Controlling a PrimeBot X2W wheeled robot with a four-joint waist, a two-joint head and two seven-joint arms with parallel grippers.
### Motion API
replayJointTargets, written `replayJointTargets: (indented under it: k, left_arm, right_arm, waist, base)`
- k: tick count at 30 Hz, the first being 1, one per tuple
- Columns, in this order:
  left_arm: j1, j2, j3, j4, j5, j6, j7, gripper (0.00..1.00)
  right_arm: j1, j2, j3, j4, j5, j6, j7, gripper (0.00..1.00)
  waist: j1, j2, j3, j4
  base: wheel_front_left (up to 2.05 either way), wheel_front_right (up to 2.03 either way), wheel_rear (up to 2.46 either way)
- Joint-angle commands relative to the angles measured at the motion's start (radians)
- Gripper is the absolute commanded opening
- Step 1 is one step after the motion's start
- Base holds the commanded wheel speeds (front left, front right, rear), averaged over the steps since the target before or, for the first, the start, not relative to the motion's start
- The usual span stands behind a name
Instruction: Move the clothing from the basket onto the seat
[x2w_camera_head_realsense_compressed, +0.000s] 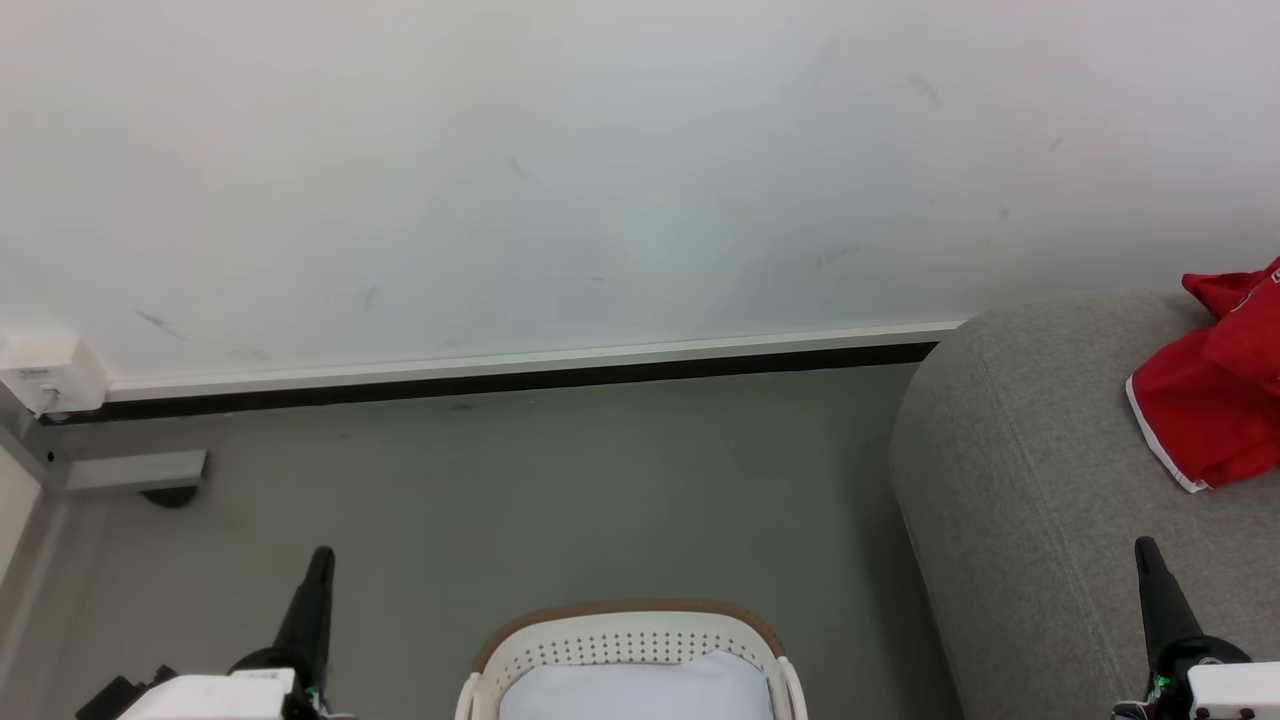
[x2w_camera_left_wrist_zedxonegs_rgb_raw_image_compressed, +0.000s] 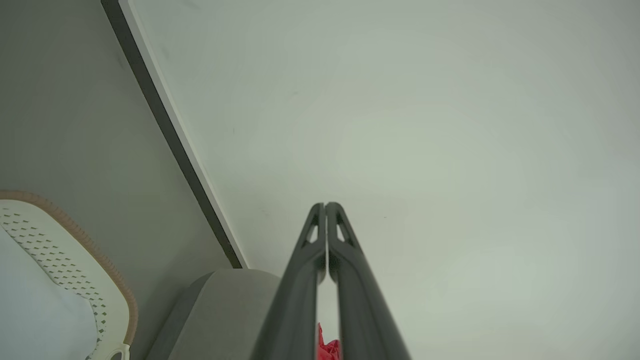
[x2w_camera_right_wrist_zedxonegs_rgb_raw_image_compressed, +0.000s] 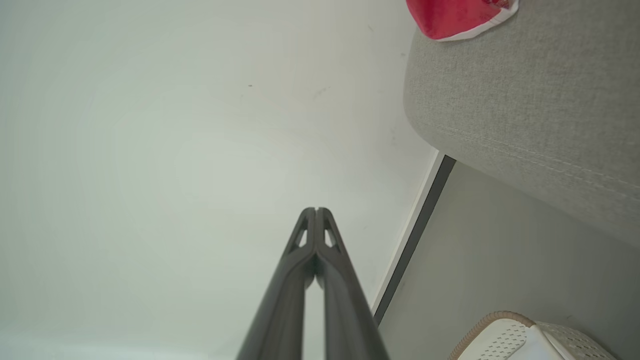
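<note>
Where clothing lay: red clothing (x2w_camera_head_realsense_compressed: 1210, 410) with white trim was bunched on top of the seat (x2w_camera_head_realsense_compressed: 1020, 480), at the head view's right edge, well apart from the basket (x2w_camera_head_realsense_compressed: 628, 642).
Basket: stood on the floor (x2w_camera_head_realsense_compressed: 560, 480) at bottom centre, near the seat's left side; it held something pale bluish-white, kind not clear.
Left end effector: the left end effector (x2w_camera_head_realsense_compressed: 321, 556) was clenched, tips pressed together, grasping nothing; it hung left of the basket and pointed at the wall (x2w_camera_head_realsense_compressed: 600, 160).
Right end effector: the right end effector (x2w_camera_head_realsense_compressed: 1146, 548) was likewise clenched and held nothing; it sat over the seat's front, near the clothing but not touching it.
Wall: was white and scuffed, with dark skirting (x2w_camera_head_realsense_compressed: 520, 380) along the floor and a small white box (x2w_camera_head_realsense_compressed: 45, 370) at far left.
</note>
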Motion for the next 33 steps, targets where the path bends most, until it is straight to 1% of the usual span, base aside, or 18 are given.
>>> replayJointTargets:
  k: [1, 17, 33]
  left_arm:
    - [-0.012, 0.003, 0.007, -0.005, -0.027, -0.006, 0.005, 0.00]
    - [-0.020, 0.001, 0.022, -0.008, -0.136, -0.016, 0.035, 0.00]
    - [-0.020, 0.001, 0.021, -0.007, -0.132, -0.015, 0.034, 0.00]
  right_arm:
    - [-0.012, 0.002, -0.005, -0.009, 0.018, -0.002, 0.007, 0.00]
    - [-0.017, 0.004, -0.016, -0.014, 0.133, -0.002, 0.036, 0.00]
    - [-0.016, 0.004, -0.015, -0.013, 0.128, -0.002, 0.035, 0.00]
  waist:
    - [0.0000, 0.0000, 0.000, 0.000]
    - [0.0000, 0.0000, 0.002, 0.005]
    - [0.0000, 0.0000, 0.002, 0.005]
  base:
    - [0.00, 0.00, 0.00]
    - [0.00, 0.00, 0.00]
    - [0.00, 0.00, 0.00]
